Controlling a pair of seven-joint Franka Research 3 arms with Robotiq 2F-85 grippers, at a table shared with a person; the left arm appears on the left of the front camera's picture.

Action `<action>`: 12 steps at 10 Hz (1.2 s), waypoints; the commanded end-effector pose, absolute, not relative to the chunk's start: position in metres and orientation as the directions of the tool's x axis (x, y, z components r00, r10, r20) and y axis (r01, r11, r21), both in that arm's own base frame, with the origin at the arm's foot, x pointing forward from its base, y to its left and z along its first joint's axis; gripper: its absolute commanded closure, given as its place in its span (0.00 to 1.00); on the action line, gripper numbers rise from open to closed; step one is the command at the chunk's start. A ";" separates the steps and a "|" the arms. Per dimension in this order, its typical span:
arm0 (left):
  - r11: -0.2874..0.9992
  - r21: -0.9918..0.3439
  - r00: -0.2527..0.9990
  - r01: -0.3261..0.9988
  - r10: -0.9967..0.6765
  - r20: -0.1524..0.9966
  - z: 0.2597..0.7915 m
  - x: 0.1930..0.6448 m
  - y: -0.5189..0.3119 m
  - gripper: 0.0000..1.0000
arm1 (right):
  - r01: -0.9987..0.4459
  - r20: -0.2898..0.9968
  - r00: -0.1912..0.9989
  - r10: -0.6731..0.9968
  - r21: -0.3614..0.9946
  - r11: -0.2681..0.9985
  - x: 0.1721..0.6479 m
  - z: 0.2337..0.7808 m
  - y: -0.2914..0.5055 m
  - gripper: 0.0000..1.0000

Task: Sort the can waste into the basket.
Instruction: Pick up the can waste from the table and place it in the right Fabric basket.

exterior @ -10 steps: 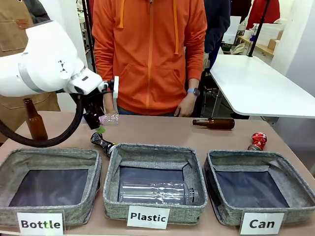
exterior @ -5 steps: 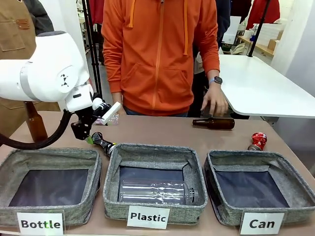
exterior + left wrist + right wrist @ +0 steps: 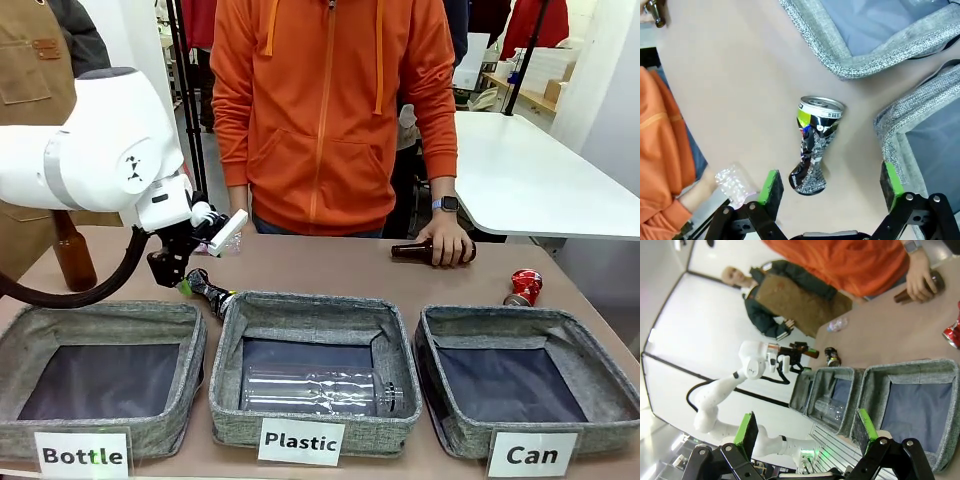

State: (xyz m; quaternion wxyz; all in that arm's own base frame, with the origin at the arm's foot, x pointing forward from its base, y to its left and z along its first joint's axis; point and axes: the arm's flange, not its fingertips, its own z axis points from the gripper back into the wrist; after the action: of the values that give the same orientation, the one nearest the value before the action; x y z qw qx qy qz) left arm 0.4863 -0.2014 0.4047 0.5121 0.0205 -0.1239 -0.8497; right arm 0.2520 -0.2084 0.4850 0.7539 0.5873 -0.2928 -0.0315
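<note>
Three bins stand side by side along the bottom of the front view: the left bin (image 3: 100, 315), the middle bin (image 3: 315, 305) and, at lower right, the basket (image 3: 520, 320). A plastic bottle (image 3: 315, 390) lies in the middle bin. Behind the gap between the left and middle bins lies the near can (image 3: 207, 291), below the left gripper (image 3: 830, 182). The far can (image 3: 523, 287) sits on the desk (image 3: 330, 265) just behind the basket's far edge. At centre right a lying bottle (image 3: 410, 250) rests under a person's hand (image 3: 450, 243). An upright bottle (image 3: 70, 250) stands at the left edge.
</note>
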 end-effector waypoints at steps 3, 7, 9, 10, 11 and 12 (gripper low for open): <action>-0.543 0.279 -0.566 0.793 -0.824 0.005 0.388 0.515 -0.209 0.00 | -0.329 0.430 0.811 -0.396 0.896 0.298 0.255 0.488 -0.210 0.00; -0.586 0.190 -0.587 0.788 -0.808 -0.061 0.357 0.557 -0.218 0.00 | -0.329 0.430 0.811 -0.396 0.896 0.298 0.255 0.488 -0.210 0.00; -0.593 0.108 -0.591 0.798 -0.805 -0.055 0.338 0.557 -0.218 0.00 | -0.329 0.430 0.811 -0.396 0.896 0.298 0.255 0.488 -0.210 0.00; -0.598 0.101 -0.596 0.795 -0.801 -0.055 0.331 0.559 -0.218 0.00 | -0.329 0.430 0.811 -0.396 0.896 0.298 0.255 0.488 -0.210 0.00; -0.603 0.086 -0.601 0.793 -0.798 -0.046 0.324 0.561 -0.220 0.00 | -0.329 0.430 0.811 -0.396 0.896 0.298 0.255 0.488 -0.210 0.00; -0.606 0.074 -0.605 0.792 -0.795 -0.040 0.316 0.563 -0.224 0.00 | -0.329 0.430 0.811 -0.396 0.896 0.298 0.255 0.488 -0.210 0.00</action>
State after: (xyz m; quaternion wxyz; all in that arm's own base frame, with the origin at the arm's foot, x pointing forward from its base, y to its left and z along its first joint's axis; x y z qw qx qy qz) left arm 0.5552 -0.2195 0.3153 0.4424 0.0331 -0.0324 -0.8956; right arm 0.2523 -0.2083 0.4848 0.7541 0.5873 -0.2923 -0.0313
